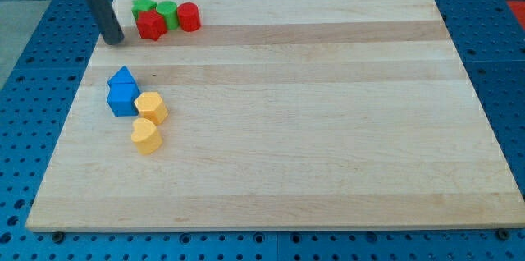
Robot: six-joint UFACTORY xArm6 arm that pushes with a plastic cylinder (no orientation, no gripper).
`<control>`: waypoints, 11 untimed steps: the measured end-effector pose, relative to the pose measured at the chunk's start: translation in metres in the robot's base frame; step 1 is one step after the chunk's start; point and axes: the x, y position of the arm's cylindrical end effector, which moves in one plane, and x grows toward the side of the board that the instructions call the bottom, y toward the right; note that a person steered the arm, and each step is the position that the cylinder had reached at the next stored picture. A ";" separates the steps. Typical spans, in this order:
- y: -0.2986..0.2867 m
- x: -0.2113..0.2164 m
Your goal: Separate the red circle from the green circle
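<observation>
Nearest lay two yellow blocks [148, 121], with two blue blocks [122, 93] at their ten o'clock. Farther, two green and two red blocks clustered: the red circle [189, 16] touched the green circle [168, 13] at its three o'clock. My tip [114, 41], jawless, stood at the cluster's eight o'clock.

A pale wooden board [328, 113] lies on blue perforated table [33, 64].

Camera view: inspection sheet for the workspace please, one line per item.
Surface: wooden board on a blue perforated table.
Job's things: red circle touching green circle, at the view's top left.
Clutter: green star, red block, two blue blocks, yellow hexagon, yellow heart.
Grippers: none; my tip sits left of the red block, apart.
Cables: nothing seen.
Surroundings: grey floor at the left edge, a red item at the right edge, a dark fixture at the top edge.
</observation>
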 end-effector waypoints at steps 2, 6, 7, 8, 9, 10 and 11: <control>-0.014 -0.109; 0.087 -0.083; 0.146 0.005; 0.175 0.109; 0.177 0.131; 0.190 0.059; 0.181 0.026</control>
